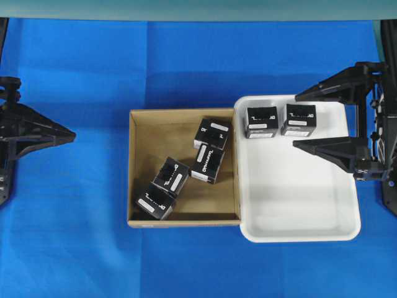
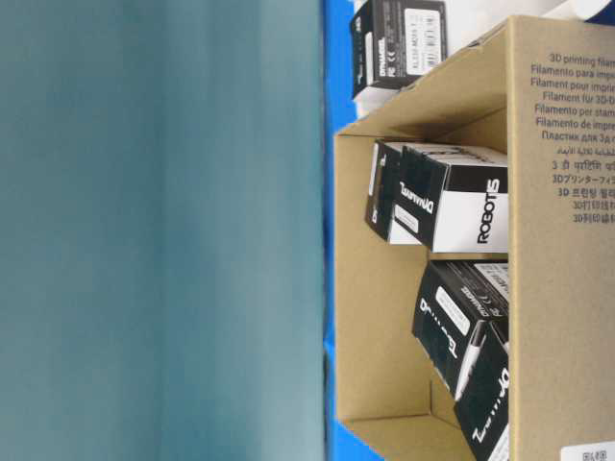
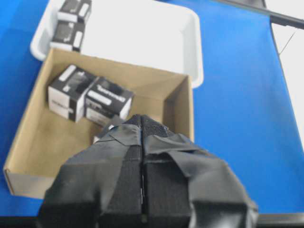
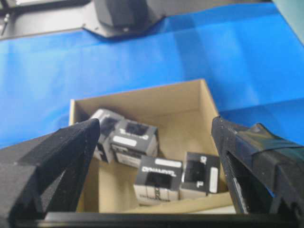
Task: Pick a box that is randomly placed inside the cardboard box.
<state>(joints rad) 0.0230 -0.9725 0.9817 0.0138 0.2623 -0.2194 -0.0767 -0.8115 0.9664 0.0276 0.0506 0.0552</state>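
The brown cardboard box (image 1: pixel 144 162) sits mid-table and holds several small black boxes with white labels: one at its far right corner (image 1: pixel 214 132), one just below it (image 1: pixel 208 163), and two at the lower left (image 1: pixel 171 176) (image 1: pixel 154 201). They also show in the left wrist view (image 3: pixel 71 91) and the right wrist view (image 4: pixel 158 178). My left gripper (image 1: pixel 69 133) is shut and empty, at the table's left, apart from the cardboard box. My right gripper (image 1: pixel 296 120) is open wide and empty over the right part of the white tray.
A white rounded plastic tray (image 1: pixel 304 205) touches the cardboard box's right wall and holds two more black boxes (image 1: pixel 262 121) (image 1: pixel 299 118) at its far end. Blue cloth (image 1: pixel 74 248) covers the table all round.
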